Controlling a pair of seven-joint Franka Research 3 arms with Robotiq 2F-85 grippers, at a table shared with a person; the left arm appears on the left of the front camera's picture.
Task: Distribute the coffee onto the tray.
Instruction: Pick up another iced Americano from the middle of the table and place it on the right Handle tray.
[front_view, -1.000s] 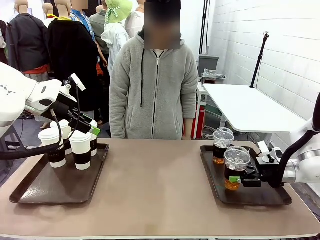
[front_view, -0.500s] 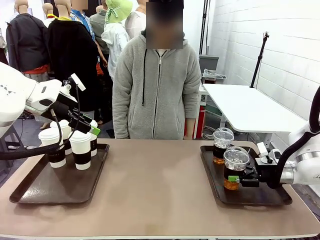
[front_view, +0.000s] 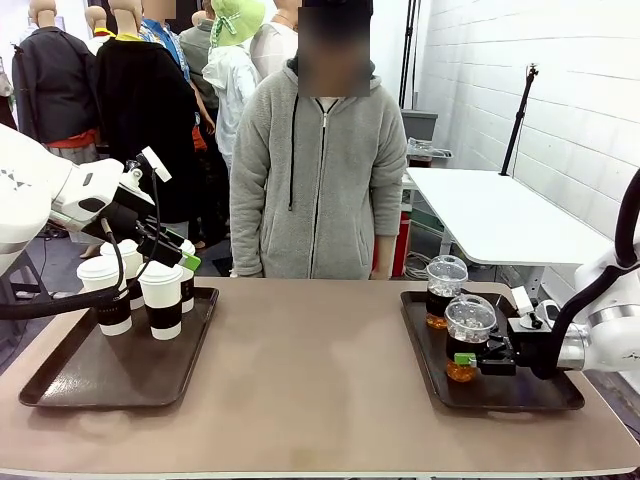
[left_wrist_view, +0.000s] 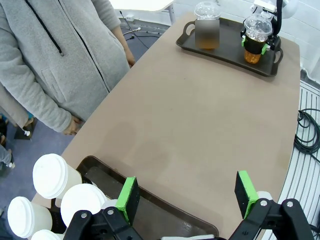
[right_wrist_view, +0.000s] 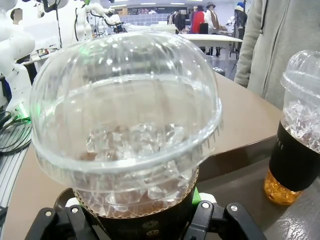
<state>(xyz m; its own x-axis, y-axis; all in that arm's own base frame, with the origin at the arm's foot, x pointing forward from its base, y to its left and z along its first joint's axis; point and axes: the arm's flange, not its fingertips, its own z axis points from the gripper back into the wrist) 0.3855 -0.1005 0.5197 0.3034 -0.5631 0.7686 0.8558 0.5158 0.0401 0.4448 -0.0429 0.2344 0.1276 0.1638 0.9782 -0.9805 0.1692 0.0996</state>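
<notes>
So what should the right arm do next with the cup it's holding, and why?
Probably release it. The right gripper jaws are clamped on the dark sleeve of the near clear dome-lidded plastic cup, which seems already low on the dark brown tray, close beside the second cup.

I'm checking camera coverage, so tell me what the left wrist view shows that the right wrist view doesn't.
Left wrist alone: the white lidded cups, the left gripper open above the left tray. Right wrist alone: ice in the gripped iced drink, seen close up. Both: that drink, the second iced drink, the right tray and the person's grey hoodie.
</notes>
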